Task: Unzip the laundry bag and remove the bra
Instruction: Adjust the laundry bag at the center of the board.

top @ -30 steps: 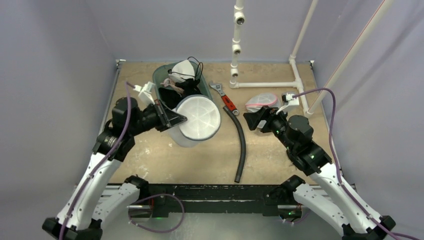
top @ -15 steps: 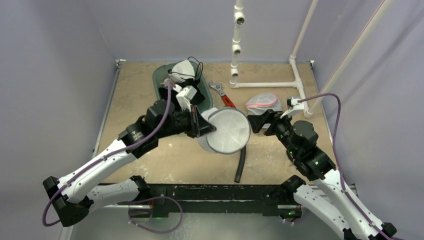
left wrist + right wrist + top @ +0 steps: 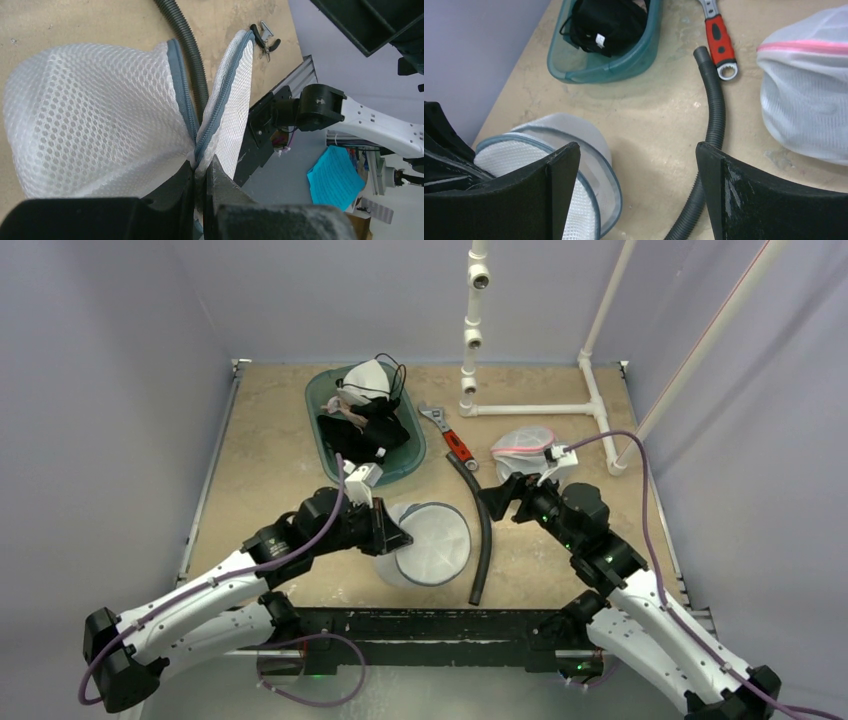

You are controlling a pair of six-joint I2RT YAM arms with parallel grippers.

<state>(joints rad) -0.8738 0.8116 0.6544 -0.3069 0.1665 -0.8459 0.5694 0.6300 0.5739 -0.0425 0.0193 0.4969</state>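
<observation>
Left wrist view has the laundry bag (image 3: 95, 115) up close: a white mesh drum, soft and light, likely to crumple and slide rather than resist a pull. It is held up above the near middle of the surface (image 3: 270, 470). The left hand (image 3: 200, 167) is clenched on its grey zip seam, and the zipper pull (image 3: 264, 39) looks the sensible place to take hold. The right hand (image 3: 497, 502) hangs released just to the right, above the black hose (image 3: 486, 545). No bra shows through the mesh.
</observation>
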